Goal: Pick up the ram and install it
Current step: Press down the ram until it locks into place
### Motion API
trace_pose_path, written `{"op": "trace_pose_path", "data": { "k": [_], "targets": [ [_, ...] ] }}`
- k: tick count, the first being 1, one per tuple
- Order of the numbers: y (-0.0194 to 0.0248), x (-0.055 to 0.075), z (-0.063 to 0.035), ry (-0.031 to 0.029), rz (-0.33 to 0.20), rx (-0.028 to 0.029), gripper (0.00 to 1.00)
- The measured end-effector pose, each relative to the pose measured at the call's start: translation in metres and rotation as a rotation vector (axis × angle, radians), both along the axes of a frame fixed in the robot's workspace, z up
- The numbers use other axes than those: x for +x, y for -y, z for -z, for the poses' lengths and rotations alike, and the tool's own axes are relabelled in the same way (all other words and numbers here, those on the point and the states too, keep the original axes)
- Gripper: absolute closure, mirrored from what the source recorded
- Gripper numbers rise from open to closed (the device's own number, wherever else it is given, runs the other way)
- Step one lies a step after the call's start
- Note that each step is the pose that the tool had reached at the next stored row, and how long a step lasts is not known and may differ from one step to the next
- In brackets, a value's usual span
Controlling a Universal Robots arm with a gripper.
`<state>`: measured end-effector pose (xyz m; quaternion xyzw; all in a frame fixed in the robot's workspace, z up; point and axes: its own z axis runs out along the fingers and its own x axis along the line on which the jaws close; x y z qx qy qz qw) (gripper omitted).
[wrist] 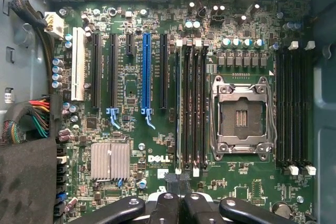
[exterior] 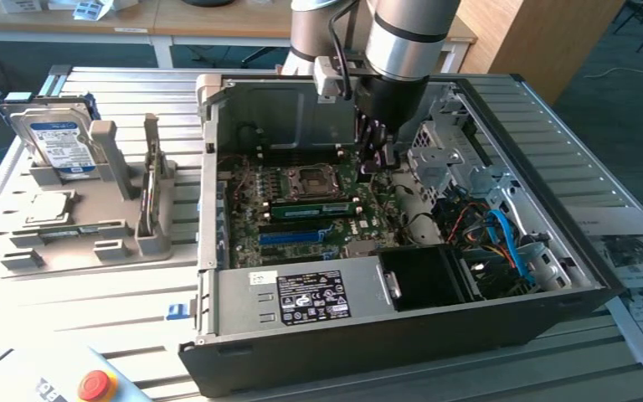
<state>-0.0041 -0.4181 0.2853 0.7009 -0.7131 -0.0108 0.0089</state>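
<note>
The ram (exterior: 311,209) is a long green stick standing on edge in a memory slot of the motherboard, between the processor socket (exterior: 302,181) and the blue slot. In the wrist view the ram (wrist: 178,108) shows edge-on as a thin line in the slot farthest from the socket (wrist: 241,116). My gripper (exterior: 375,163) hangs inside the open computer case, above the board and close to one end of the ram. My gripper (wrist: 179,182) is shut, its dark fingertips pressed together with nothing visible between them.
The case walls (exterior: 215,167) and a drive cage (exterior: 455,159) with cables hem in the board. A grey power supply (exterior: 311,297) spans the case's near side. At the exterior view's left, a grey fixture (exterior: 98,243) holds a hard drive (exterior: 59,142) and a silver processor chip (exterior: 48,208).
</note>
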Motion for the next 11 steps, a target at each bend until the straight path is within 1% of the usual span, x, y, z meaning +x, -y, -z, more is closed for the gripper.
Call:
{"op": "trace_pose_path", "data": {
  "k": [5, 11],
  "targets": [
    [0.0, 0.0, 0.001, 0.0001, 0.0, 0.0004, 0.9],
    [0.0, 0.0, 0.0104, 0.0, 0.0, 0.0003, 0.9]
  ]
}}
